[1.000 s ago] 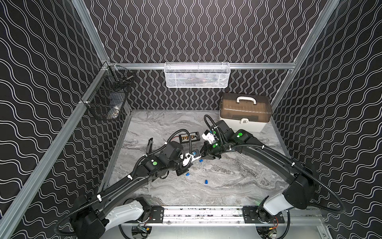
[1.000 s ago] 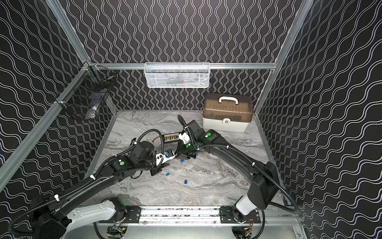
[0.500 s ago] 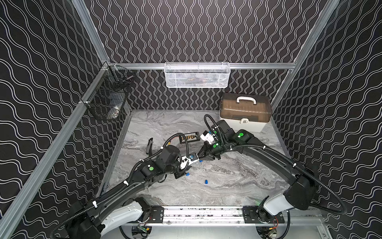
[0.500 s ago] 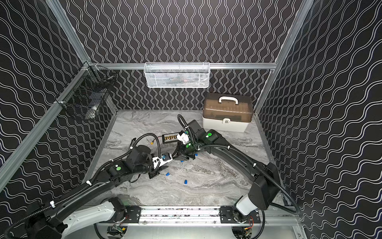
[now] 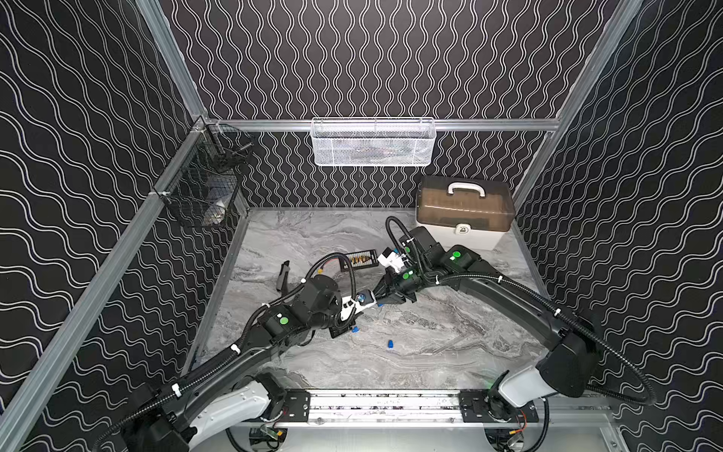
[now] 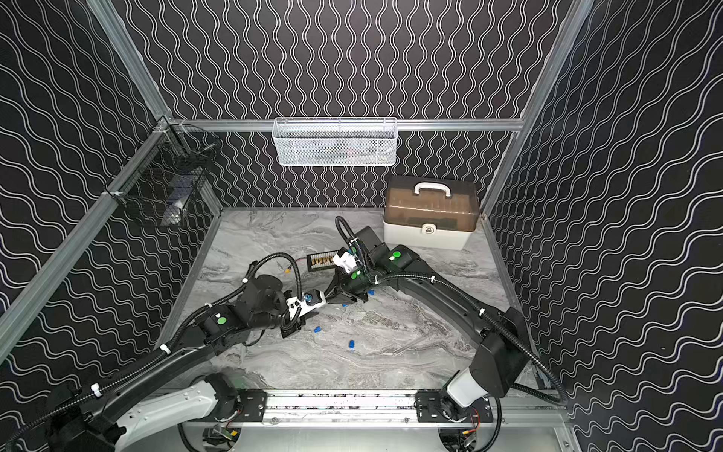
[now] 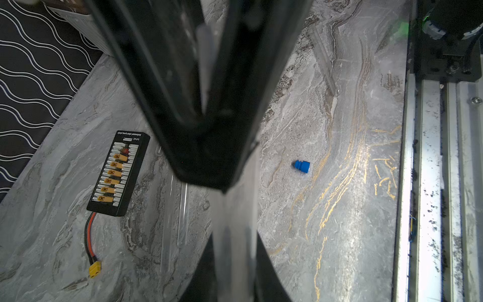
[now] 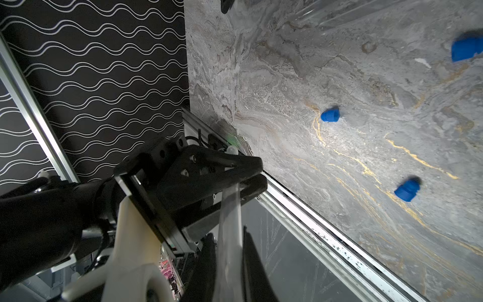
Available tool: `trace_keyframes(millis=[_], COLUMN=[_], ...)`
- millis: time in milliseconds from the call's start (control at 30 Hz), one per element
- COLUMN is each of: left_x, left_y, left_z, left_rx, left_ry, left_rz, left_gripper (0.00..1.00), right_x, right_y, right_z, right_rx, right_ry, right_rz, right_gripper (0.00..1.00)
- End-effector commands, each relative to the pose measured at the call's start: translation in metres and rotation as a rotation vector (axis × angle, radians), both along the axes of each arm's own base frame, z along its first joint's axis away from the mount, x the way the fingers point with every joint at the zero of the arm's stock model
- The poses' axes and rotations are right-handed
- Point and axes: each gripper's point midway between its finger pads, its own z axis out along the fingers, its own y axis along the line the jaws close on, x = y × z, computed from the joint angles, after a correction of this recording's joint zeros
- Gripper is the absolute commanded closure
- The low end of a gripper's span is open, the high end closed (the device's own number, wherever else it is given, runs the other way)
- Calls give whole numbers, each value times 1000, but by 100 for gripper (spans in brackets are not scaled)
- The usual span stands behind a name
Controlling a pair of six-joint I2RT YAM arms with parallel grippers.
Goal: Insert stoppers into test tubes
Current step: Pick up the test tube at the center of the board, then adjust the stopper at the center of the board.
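Now both hands grip one clear tube (image 8: 230,209).
Left hand (image 8: 262,176) and right hand (image 8: 228,232) are clamped tight on it near the connector board (image 5: 360,259); blue stoppers (image 8: 329,115) lie loose on the desk (image 8: 339,78), farther from that board.

The black board (image 7: 119,174) with gold connectors, lying on the desk (image 7: 313,235), carries one line of small white print along a short edge, seen in the left wrist view. It is too fine and turned to read. The lidded case (image 5: 465,211) shows a round latch mark, also illegible.
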Motion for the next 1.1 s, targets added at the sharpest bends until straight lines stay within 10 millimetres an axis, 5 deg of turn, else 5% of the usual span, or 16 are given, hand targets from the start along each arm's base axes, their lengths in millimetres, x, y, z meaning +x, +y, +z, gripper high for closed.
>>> trace_keyframes(millis=[0, 133, 233, 367, 567, 700, 800, 1067], left_x=[-5, -4, -2, 3, 19, 25, 30, 42], left_y=[-9, -8, -7, -4, 6, 11, 19, 60], left_z=[8, 9, 8, 6, 7, 5, 3, -1], left_rx=[-22, -19, -19, -20, -70, -122, -170, -230], left_ry=[-36, -36, -28, -4, 49, 110, 138, 107], left_rz=[-74, -70, -47, 6, 204, 322, 430, 725], left_gripper=[88, 91, 94, 98, 100, 100, 100, 100], right_x=[3, 5, 9, 22, 57, 68, 59, 0], right_y=[3, 2, 1, -12, -79, -119, -132, -95], right_z=[1, 0, 5, 14, 10, -11, -40, -115], right_rx=[7, 0, 9, 32, -142, -360, -491, -636], right_ry=[-7, -13, -33, -91, -358, -573, -510, -319], right_rz=[-7, -10, -25, -90, -222, -181, -136, -66], right_gripper=[91, 83, 64, 51, 46, 47, 49, 50])
